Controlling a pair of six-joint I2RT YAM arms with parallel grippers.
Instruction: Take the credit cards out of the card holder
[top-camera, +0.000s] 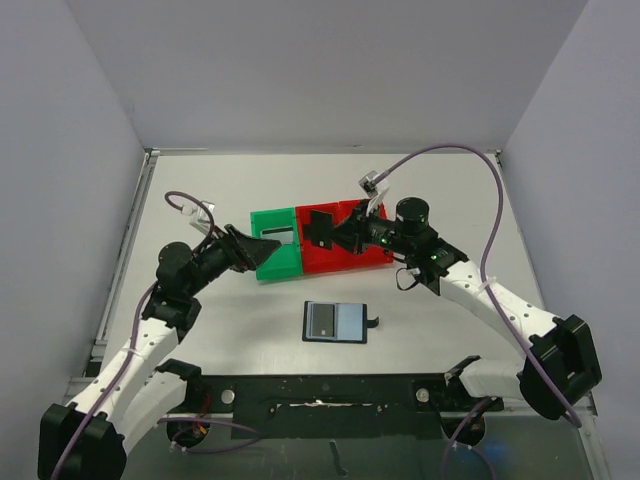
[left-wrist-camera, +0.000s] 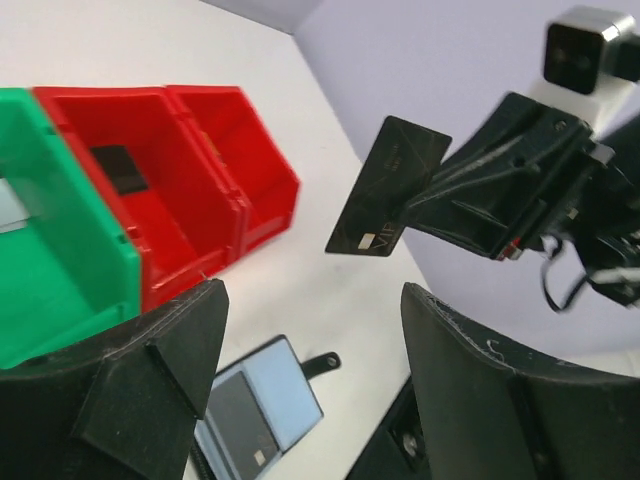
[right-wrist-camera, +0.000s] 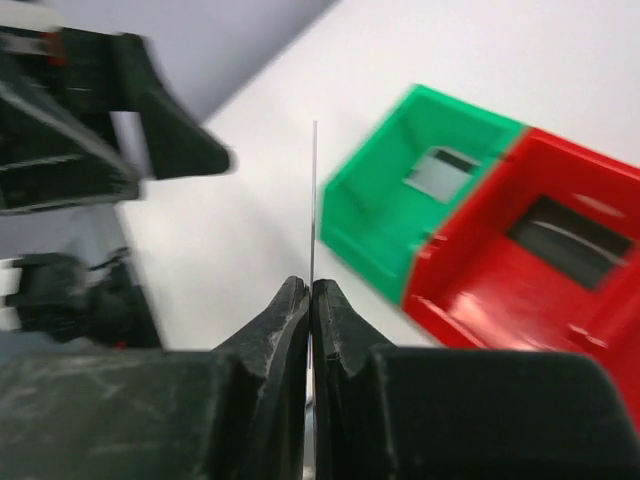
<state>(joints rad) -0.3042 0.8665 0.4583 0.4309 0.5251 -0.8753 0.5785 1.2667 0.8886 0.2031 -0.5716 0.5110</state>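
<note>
While the right gripper (right-wrist-camera: 310, 290) clamped the black card (left-wrist-camera: 388, 188) by one edge, it hung over the red bin (top-camera: 345, 262), likely for a clean drop. Left gripper (top-camera: 262, 248), at 9 o'clock by the green bin (top-camera: 272, 213), had fingers spread, empty. Silvery card (top-camera: 277, 237) lay inside that bin. Card holder (top-camera: 335, 321) lay unfolded at 6 o'clock of the bins, presumably for pocket access.
</note>
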